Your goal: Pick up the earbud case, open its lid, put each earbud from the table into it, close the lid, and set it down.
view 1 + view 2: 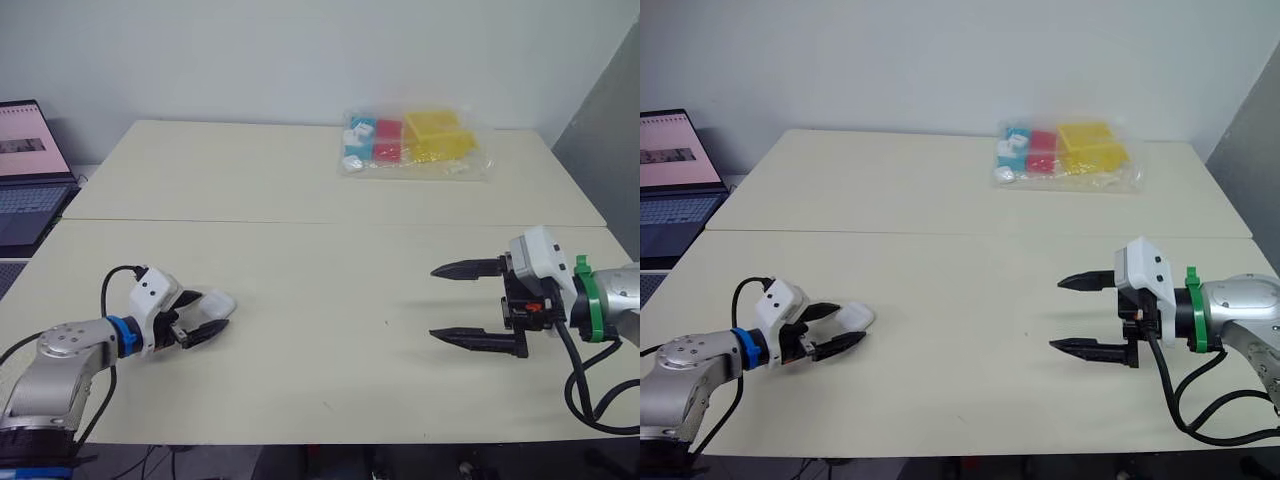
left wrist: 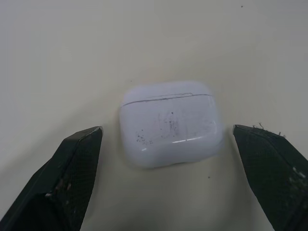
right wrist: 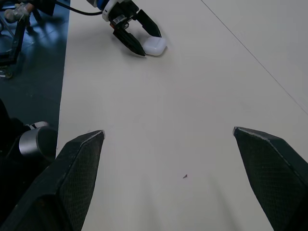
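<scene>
earbud case [image 2: 171, 123]: white, rounded, scuffed with dark specks; lid shut, lid seam visible as a thin line; lies flat on the table [image 1: 330, 330]
case vs left end effector [image 1: 851, 322]: case sits between the two black fingers, toward their tips; bare table shows on each side of it in the left wrist view, so neither finger touches it
left end effector state: released, fingers spread wide around the case, low over the table, grasping nothing
right end effector [image 1: 434, 303]: released, fingers wide apart with nothing between them; held just above the table, fingertips pointing toward the left end effector; well apart from the case
between the end effectors: bare table, nothing in the way; one tiny dark speck [image 3: 185, 176] just ahead of the right end effector
surface: pale cream, matte table; a seam [image 1: 330, 222] beyond both end effectors joins it to a far table [image 1: 250, 170] of the same colour
room: plain pale wall [image 1: 300, 50] behind the far table; grey panel [image 1: 600, 130] beyond the right end effector
other things: clear bag [image 1: 415, 145] of blue, red and yellow boxes on the far table, well beyond the right end effector; open laptop [image 1: 30, 170], screen lit, beyond and outward of the left end effector, off the table edge
</scene>
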Robot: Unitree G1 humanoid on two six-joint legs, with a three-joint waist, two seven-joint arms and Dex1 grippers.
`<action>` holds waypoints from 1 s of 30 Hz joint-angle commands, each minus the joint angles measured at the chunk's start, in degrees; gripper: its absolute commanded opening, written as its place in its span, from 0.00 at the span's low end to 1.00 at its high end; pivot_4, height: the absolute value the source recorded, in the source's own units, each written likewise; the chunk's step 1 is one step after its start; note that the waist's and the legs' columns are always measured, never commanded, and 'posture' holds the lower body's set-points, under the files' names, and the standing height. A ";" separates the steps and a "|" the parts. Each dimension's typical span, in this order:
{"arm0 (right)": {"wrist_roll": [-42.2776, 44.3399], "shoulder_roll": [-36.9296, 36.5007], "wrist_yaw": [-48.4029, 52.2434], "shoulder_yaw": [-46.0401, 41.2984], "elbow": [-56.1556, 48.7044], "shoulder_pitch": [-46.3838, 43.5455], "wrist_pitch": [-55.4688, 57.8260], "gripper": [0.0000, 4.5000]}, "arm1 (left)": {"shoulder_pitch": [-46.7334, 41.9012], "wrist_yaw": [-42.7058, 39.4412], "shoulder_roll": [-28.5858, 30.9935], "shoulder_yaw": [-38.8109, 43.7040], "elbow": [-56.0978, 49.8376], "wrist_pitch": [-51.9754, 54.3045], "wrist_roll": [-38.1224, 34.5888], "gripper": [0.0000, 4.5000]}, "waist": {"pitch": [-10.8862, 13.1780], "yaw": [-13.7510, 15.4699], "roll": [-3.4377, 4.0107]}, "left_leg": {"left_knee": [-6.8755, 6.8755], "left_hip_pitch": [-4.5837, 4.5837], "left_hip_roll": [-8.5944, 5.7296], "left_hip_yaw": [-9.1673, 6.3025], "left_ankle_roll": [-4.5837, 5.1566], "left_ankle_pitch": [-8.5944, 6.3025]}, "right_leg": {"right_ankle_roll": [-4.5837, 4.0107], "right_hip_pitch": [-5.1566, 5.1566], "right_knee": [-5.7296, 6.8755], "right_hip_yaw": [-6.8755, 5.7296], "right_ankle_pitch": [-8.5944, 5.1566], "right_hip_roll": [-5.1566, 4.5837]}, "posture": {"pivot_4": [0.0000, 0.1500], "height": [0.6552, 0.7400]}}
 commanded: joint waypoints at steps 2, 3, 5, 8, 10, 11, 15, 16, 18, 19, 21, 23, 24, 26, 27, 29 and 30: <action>0.11 1.14 0.23 1.30 -0.95 -2.00 -1.49 1.00 | -1.61 -0.44 -0.23 -0.78 1.15 -0.23 0.38 1.00 | 0.00 -0.02 0.00 | 0.01 0.01 0.01 -0.02 0.00 0.00 | 0.00 0.01 0.01 -0.02 0.00 0.00 | 1.00 1.00; 0.10 1.40 0.20 1.68 -0.95 -2.24 -1.54 1.00 | -1.92 -0.22 -0.32 -1.03 1.74 0.04 0.62 1.00 | 0.00 -0.02 0.00 | 0.01 0.02 0.00 -0.01 0.00 0.00 | 0.00 0.01 0.03 -0.02 0.00 0.00 | 1.00 1.00; -0.03 1.71 0.18 2.19 -0.86 -2.57 -1.61 1.00 | -2.28 -0.45 -0.26 -1.53 2.40 0.15 0.87 1.00 | 0.00 -0.03 0.00 | 0.01 0.03 0.01 -0.01 0.00 0.00 | 0.00 0.01 0.03 -0.01 0.00 0.00 | 1.00 1.00; -0.64 1.91 0.46 3.02 -0.41 -2.93 -2.23 1.00 | -2.98 -1.43 -0.22 -2.37 3.23 -0.44 1.02 1.00 | -0.01 0.02 0.00 | 0.01 0.05 0.02 -0.02 0.00 0.00 | 0.01 0.03 0.03 -0.01 0.00 0.00 | 1.00 1.00; -0.84 2.00 0.59 3.27 -0.23 -3.00 -2.52 1.00 | -3.70 -1.90 -0.40 -2.95 4.08 -0.59 1.23 1.00 | -0.01 0.06 0.01 | 0.02 0.05 0.01 -0.02 0.00 0.00 | 0.01 0.04 0.04 -0.02 0.01 -0.01 | 1.00 1.00; -0.88 2.05 0.61 3.36 -0.17 -3.05 -2.58 1.00 | -4.04 -2.20 -0.51 -3.17 4.47 -0.64 1.33 1.00 | -0.01 0.08 0.01 | 0.02 0.05 0.01 -0.02 0.01 0.00 | 0.01 0.04 0.04 -0.02 0.01 -0.01 | 1.00 1.00; -0.89 2.08 0.69 3.30 -0.42 -2.90 -2.77 1.00 | -5.22 -4.05 -0.28 -4.84 6.17 -1.54 2.60 1.00 | -0.03 0.15 0.05 | 0.03 0.07 0.00 -0.02 0.01 0.01 | 0.03 0.07 0.05 -0.02 0.02 -0.04 | 1.00 1.00; -0.94 2.12 0.65 3.28 -0.46 -2.87 -2.82 1.00 | -5.66 -4.32 -0.34 -5.22 6.76 -1.81 2.93 1.00 | -0.04 0.17 0.06 | 0.03 0.07 0.00 -0.02 0.01 0.01 | 0.03 0.07 0.05 -0.01 0.02 -0.07 | 1.00 1.00; -0.99 2.17 0.59 3.23 -0.57 -2.80 -2.85 1.00 | -6.32 -4.84 -0.57 -5.82 7.64 -2.45 3.50 0.96 | -0.05 0.24 0.08 | 0.03 0.08 -0.02 -0.02 0.02 0.01 | 0.04 0.08 0.05 -0.02 0.02 -0.08 | 1.00 1.00; -0.98 2.16 0.55 3.21 -0.62 -2.77 -2.86 1.00 | -6.56 -5.07 -0.68 -6.08 7.97 -2.80 3.74 0.91 | -0.05 0.28 0.08 | 0.03 0.08 -0.02 -0.02 0.02 0.01 | 0.04 0.08 0.05 -0.01 0.03 -0.10 | 1.00 1.00; -0.84 2.08 0.44 3.01 -0.87 -2.57 -2.79 1.00 | -6.64 -5.82 -0.77 -6.93 8.24 -3.82 4.35 0.80 | -0.05 0.29 0.08 | 0.04 0.08 -0.02 -0.01 0.02 0.01 | 0.05 0.09 0.04 -0.01 0.03 -0.11 | 1.00 1.00; -0.80 1.97 0.40 2.82 -1.04 -2.34 -2.76 1.00 | -6.52 -6.11 -0.99 -7.20 8.26 -4.32 4.49 0.66 | -0.05 0.28 0.08 | 0.03 0.08 -0.03 0.01 0.02 0.01 | 0.05 0.09 0.03 0.01 0.03 -0.13 | 1.00 1.00; -0.86 1.91 0.31 2.69 -1.09 -2.19 -2.76 1.00 | -6.34 -6.25 -1.15 -7.33 8.22 -5.41 4.69 0.63 | -0.05 0.28 0.08 | 0.03 0.08 -0.03 0.01 0.02 0.01 | 0.06 0.09 0.02 0.01 0.03 -0.14 | 1.00 1.00; -1.10 1.88 -0.01 2.47 -1.11 -1.97 -2.82 1.00 | -6.15 -6.31 -1.68 -7.34 8.24 -7.51 4.86 0.63 | -0.05 0.30 0.09 | 0.02 0.06 -0.04 0.02 0.02 0.01 | 0.06 0.08 0.01 0.00 0.03 -0.16 | 1.00 1.00; -1.21 1.94 -0.41 2.20 -0.92 -1.84 -2.75 1.00 | -6.12 -6.60 -2.14 -7.52 8.04 -8.29 4.70 0.63 | -0.06 0.36 0.09 | 0.02 0.06 -0.05 0.01 0.02 0.01 | 0.06 0.08 0.01 0.00 0.02 -0.17 | 1.00 1.00; -1.28 1.82 -1.29 1.41 -0.72 -1.21 -2.27 1.00 | -6.04 -7.74 -2.92 -8.57 6.46 -9.54 4.52 0.63 | -0.06 0.57 0.09 | 0.03 0.05 -0.08 0.02 0.02 0.01 | 0.08 0.09 0.00 0.01 0.02 -0.20 | 1.00 1.00; -1.15 1.78 -1.57 1.09 -0.71 -0.94 -2.08 1.00 | -6.05 -8.17 -3.19 -8.98 5.78 -9.91 4.51 0.63 | -0.06 0.72 0.09 | 0.03 0.04 -0.09 0.02 0.02 0.01 | 0.09 0.09 0.00 0.01 0.02 -0.21 | 1.00 1.00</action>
